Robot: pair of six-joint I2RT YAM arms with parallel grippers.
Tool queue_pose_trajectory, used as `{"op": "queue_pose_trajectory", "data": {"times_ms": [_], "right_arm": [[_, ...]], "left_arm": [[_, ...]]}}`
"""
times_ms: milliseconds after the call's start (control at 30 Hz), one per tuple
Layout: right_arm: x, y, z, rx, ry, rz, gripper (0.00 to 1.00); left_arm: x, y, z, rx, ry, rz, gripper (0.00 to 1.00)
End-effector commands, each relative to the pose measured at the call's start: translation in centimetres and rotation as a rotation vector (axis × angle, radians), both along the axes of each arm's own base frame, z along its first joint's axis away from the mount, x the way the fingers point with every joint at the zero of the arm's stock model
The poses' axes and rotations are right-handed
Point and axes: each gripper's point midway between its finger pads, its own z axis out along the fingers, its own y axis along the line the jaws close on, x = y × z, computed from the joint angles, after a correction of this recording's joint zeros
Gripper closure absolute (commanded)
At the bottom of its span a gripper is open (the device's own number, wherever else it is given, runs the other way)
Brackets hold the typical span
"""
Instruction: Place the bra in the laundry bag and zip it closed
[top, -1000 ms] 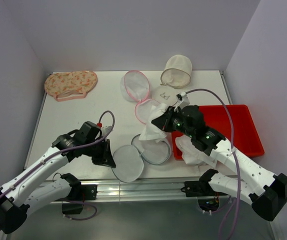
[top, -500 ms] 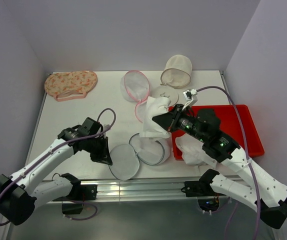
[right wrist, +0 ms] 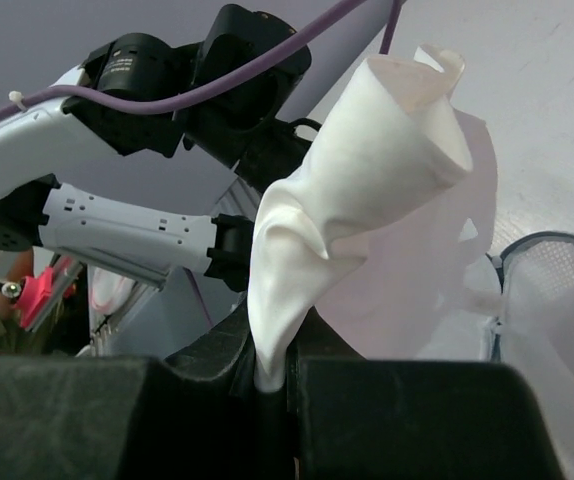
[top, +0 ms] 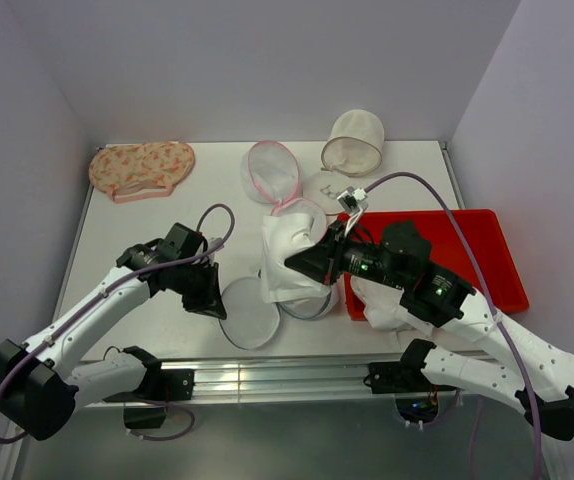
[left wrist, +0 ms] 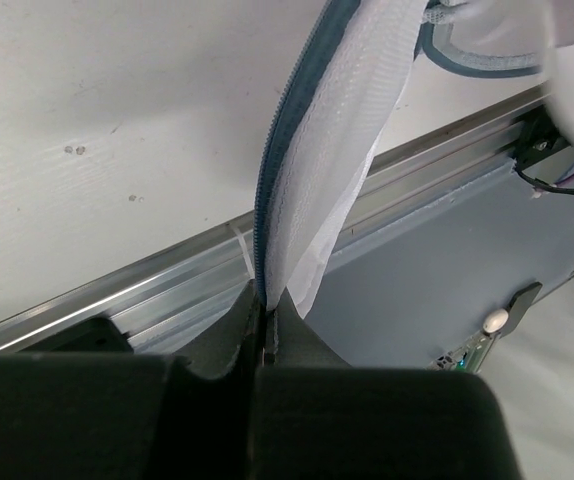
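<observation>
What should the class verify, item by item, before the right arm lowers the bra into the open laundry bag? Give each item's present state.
1. Is the right gripper shut on the bra? Ok.
2. Is the left gripper shut on the rim of the laundry bag? Ok.
3. Are the bag's two halves spread apart? Ok.
4. Does the bra hang over the free half? Ok in the top view; its height cannot be told.
5. Is loose fabric clear of the rim? Cannot tell.
6. Is the bra inside, ready for zipping? Not ok.
</observation>
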Motion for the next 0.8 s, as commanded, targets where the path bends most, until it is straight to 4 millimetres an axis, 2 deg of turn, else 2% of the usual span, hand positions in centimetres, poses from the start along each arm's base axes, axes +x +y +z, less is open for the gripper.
{"op": "queue_pose_trajectory", "data": {"times_ms": [0,200,433,667,767], "right_arm": [[0.3,0.0,0.4,-0.005,-0.053,-0.008,1.00],[2.1,-0.1,-2.5,-0.103,-0.046,-0.074,1.00],[2.3,0.7,-5.3,-0.169,-0.060,-0.028,1.00],[3.0,-0.3,-7.9,-0.260,-0.112,-0.071,1.00],[3.1,-0.1,-9.1,-0.298,-0.132,-0.064,1.00]], "left_arm": [[0.7,0.0,1.1,-0.008,-0.044,-0.014,1.00],[0.6,0.2,1.1,-0.004,-0.046,-0.016,1.00],[0.4,0.3,1.4,-0.005,-0.047,-0.022,1.00],[0.4,0.3,2.1,-0.008,-0.052,-0.024,1.00],[0.5,0.1,2.3,-0.017,-0.055,-0.030,1.00]]}}
